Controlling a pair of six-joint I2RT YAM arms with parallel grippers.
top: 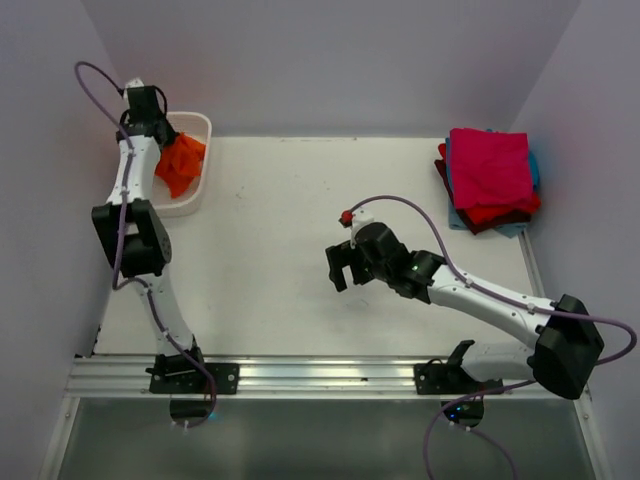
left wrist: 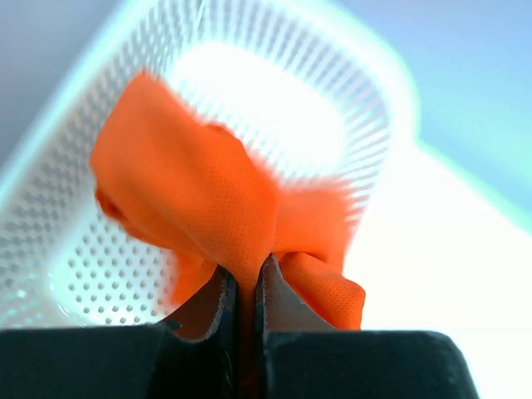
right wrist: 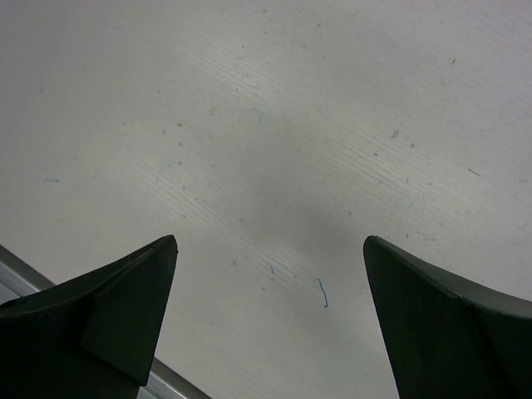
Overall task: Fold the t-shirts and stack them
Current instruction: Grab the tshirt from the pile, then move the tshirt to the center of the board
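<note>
Orange t-shirt (top: 180, 162), upper left at the white basket (top: 200, 118), is pinched by the left gripper (left wrist: 247, 270) (right gripper (right wrist: 270, 241) spread wide).

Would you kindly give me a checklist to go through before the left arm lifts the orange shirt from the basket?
1. Left hand shut on shirt: ok.
2. Shirt free of the basket lattice: cannot tell.
3. Right hand open and empty: ok.
4. Right hand over bare table, ready to help: ok.
5. Stack well away from both arms: ok.
</note>
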